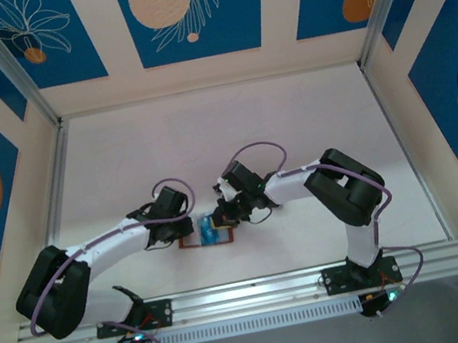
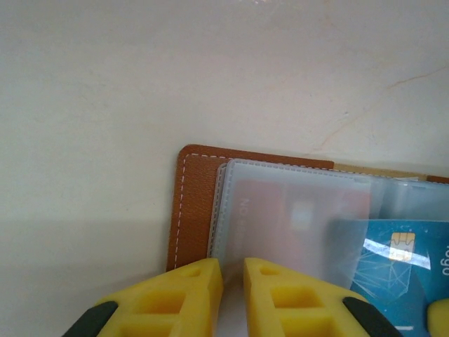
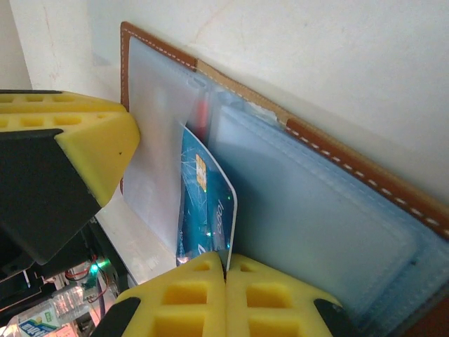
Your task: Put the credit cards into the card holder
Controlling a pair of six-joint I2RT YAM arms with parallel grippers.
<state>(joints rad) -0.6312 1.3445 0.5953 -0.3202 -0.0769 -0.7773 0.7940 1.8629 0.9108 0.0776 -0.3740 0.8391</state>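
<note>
While the brown card holder (image 2: 193, 210) lies open close to the near edge of the worktop (image 1: 292, 126), about midway along it, the left gripper (image 2: 233, 270) is part open around the rim of its clear sleeve. The right gripper (image 3: 226, 265) is clamped tight on a blue card (image 3: 207, 203), which stands edge-on between the holder's sleeves.

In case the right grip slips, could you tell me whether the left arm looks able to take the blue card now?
Probably not: the left gripper seems part open around a clear sleeve partly covering the blue card, which the right gripper holds.
</note>
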